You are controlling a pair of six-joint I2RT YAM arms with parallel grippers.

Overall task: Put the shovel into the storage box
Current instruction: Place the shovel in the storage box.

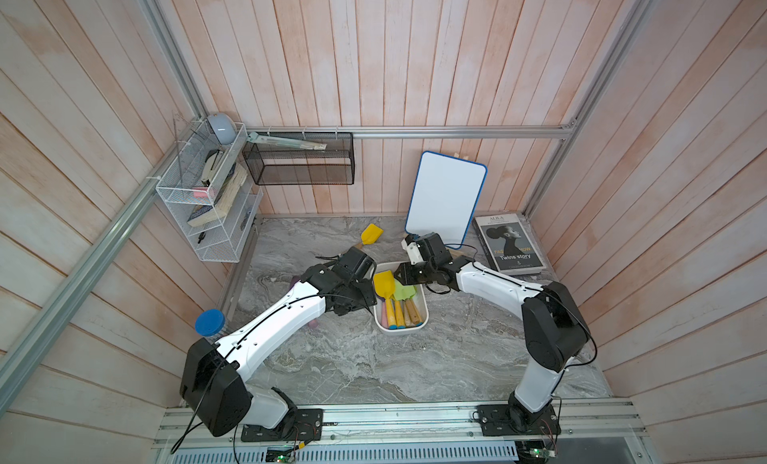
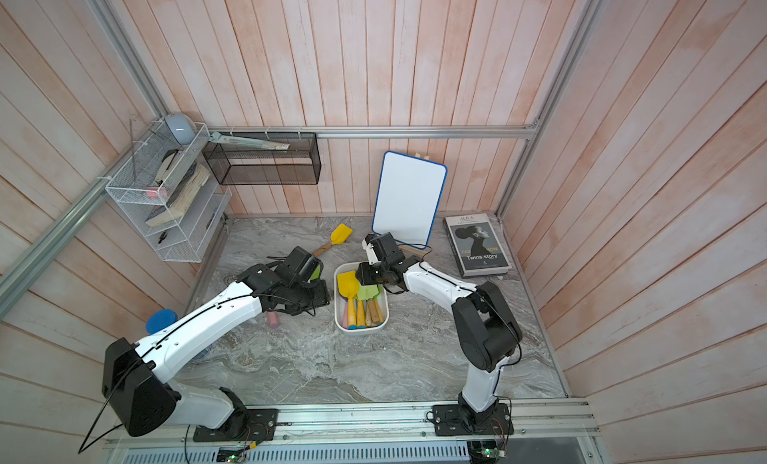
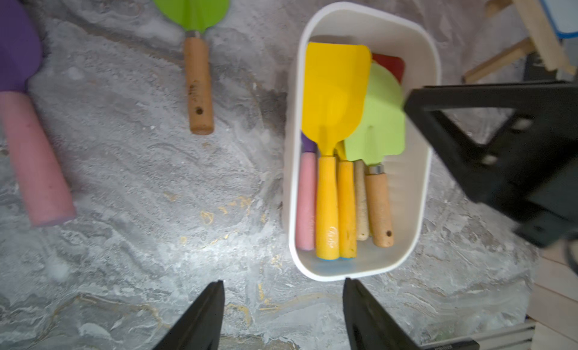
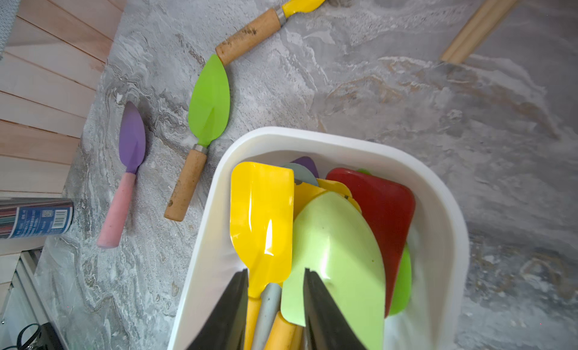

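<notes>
My right gripper [image 4: 276,270] hangs part-spread, pinching nothing, over the yellow shovel [image 4: 262,214] lying in the storage box [image 4: 212,226]. My left gripper [image 3: 283,281], spread and empty, is nearer the green shovel [image 3: 197,82] on the table [image 3: 156,207], beside the box, axis parallel to it.

Two white-shelled arms [image 1: 290,323], black joints [image 1: 552,329], thin black cables [image 1: 272,318]

Book [image 1: 510,244] cover: "ALILA" at top, "Twins story" lower down; the line above it is half dark, only "FAS…OW" is legible. Yellow shovel [image 3: 327,163]: script mark on handle, unreadable. Can [image 4: 34,218]: barcode and QR code, print too small.
</notes>
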